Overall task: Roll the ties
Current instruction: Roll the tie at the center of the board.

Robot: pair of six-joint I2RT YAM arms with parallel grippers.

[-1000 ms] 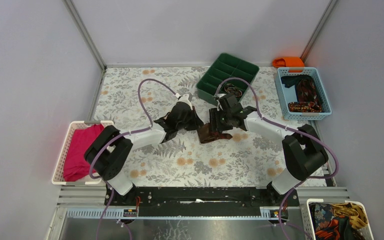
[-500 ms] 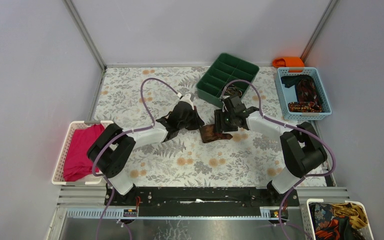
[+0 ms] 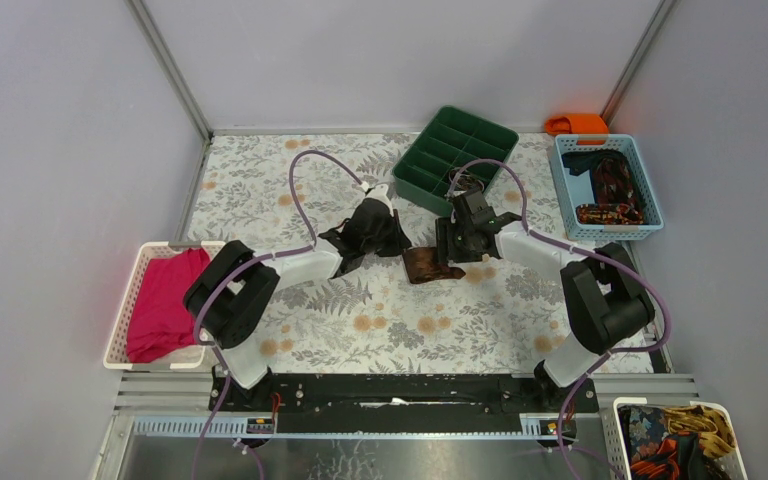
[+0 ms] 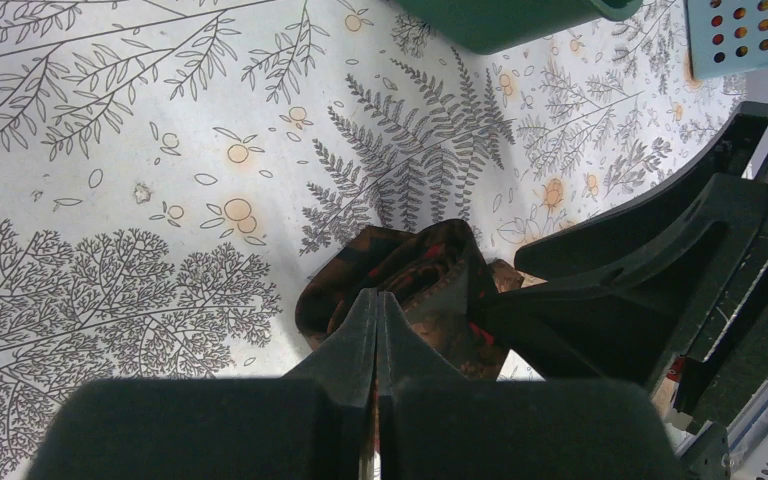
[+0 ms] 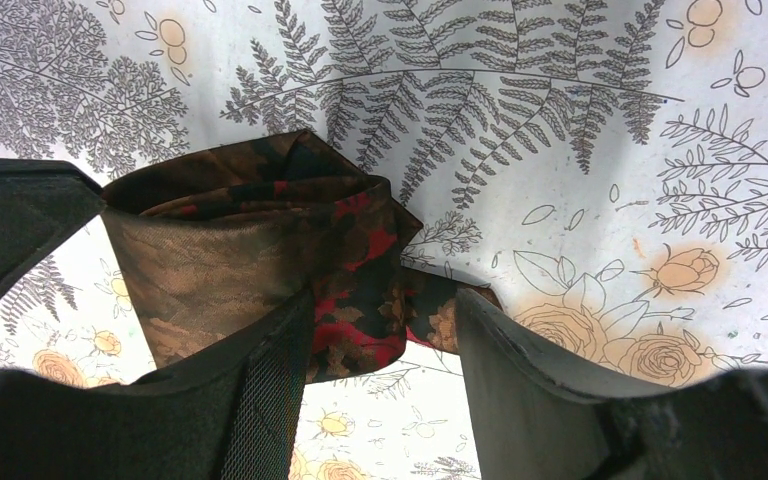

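One tie lies rolled into a loose brown and red-black bundle on the floral cloth at mid table. My left gripper is shut just left of it. In the left wrist view its closed tips rest against the tie, with nothing seen clamped between them. My right gripper stands open at the roll's right side. In the right wrist view it straddles a red-black fold of the tie. One finger touches the fabric and the other stands apart from it.
A green compartment tray stands just behind the grippers. A blue basket with more ties sits at the right, an orange cloth behind it. A white basket at the left holds a magenta cloth.
My left gripper has barely moved, still shut. The right gripper has shifted slightly right and down, its jaws a little wider. The tie has barely moved.
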